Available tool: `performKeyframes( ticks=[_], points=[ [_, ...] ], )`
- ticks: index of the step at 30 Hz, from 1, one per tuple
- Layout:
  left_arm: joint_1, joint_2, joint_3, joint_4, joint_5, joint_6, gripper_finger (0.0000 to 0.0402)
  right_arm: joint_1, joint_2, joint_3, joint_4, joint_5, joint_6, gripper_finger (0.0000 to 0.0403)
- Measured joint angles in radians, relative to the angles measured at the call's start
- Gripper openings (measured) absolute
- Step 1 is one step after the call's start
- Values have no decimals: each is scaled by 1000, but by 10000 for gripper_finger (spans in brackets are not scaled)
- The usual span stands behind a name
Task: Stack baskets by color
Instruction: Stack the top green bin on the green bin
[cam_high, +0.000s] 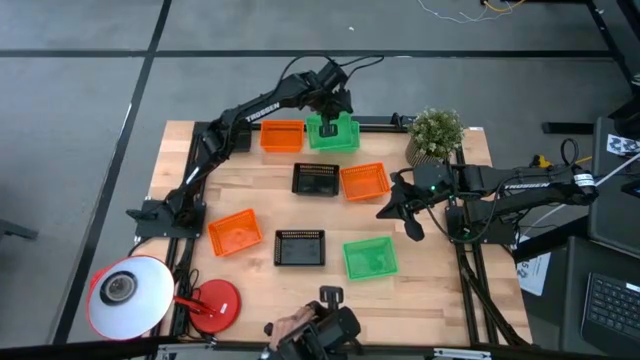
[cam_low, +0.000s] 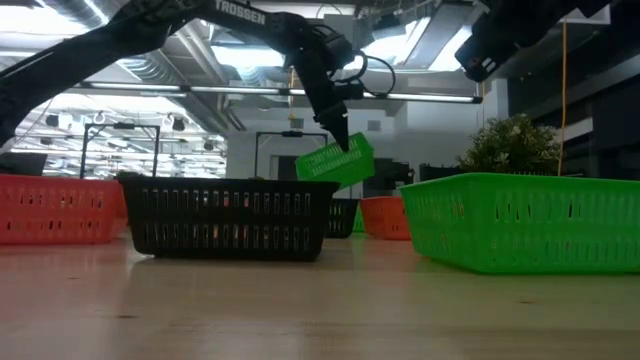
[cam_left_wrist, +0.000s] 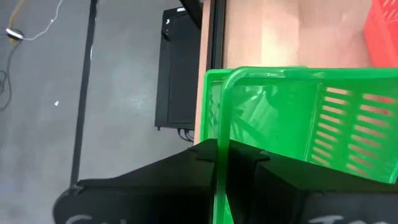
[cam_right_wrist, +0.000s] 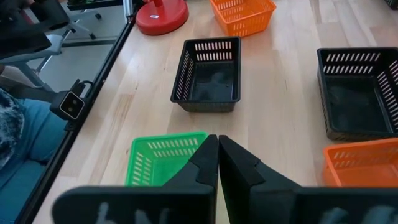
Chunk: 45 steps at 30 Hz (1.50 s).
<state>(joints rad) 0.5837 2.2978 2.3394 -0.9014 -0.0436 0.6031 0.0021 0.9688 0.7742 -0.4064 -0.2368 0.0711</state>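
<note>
My left gripper (cam_high: 330, 112) is at the table's far edge, shut on a green basket (cam_high: 335, 133) that hangs tilted in the air in the low view (cam_low: 336, 160). The left wrist view shows a second green rim (cam_left_wrist: 249, 70) just beyond the held one. Other baskets sit flat on the table: an orange one (cam_high: 282, 136) beside the held one, a black (cam_high: 315, 179) and an orange (cam_high: 364, 181) at the middle, and an orange (cam_high: 235, 232), a black (cam_high: 300, 247) and a green (cam_high: 370, 257) nearer. My right gripper (cam_right_wrist: 217, 149) waits shut above the right side (cam_high: 405, 208). My left gripper pinches one wall of the green basket at its rim (cam_left_wrist: 219, 134), close to a corner, with one finger inside the basket and one outside. The fingers slant down from above and lie along the wall. The basket hangs tilted below them, clear of the table.
A potted plant (cam_high: 435, 135) stands at the far right corner. A red lamp base (cam_high: 215, 305) and its white shade (cam_high: 130, 295) sit at the near left corner. Bare wood lies between the middle and near rows of baskets.
</note>
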Motion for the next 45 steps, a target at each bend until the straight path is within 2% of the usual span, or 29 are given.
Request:
performKeyframes(
  ticks=[8, 17, 23, 26, 30, 34, 38, 45],
  points=[
    [-9, 0, 0, 6, 0, 11, 43, 0, 0, 0, -24, 0, 0, 14],
    [-11, 0, 0, 8, -48, 11, 64, 0, 0, 0, -24, 0, -1, 14],
    [-15, 0, 0, 125, -61, 10, 61, 0, 0, 0, -24, 0, -1, 14],
    [-23, 20, 1, 250, -153, 31, 60, 0, 0, 0, -24, 0, -1, 14],
    [-36, 51, 2, 319, -298, 128, 59, 0, 0, 0, -25, 0, -1, 14],
    [-54, 107, -1, 321, -464, 187, 59, 0, 0, 0, -28, 0, -1, 14],
    [-67, 167, -2, 312, -496, 195, 59, 0, 0, 0, -33, 0, -1, 14],
    [-77, 191, -1, 307, -492, 193, 62, 1, 0, 0, -33, 0, -1, 14]
  ],
)
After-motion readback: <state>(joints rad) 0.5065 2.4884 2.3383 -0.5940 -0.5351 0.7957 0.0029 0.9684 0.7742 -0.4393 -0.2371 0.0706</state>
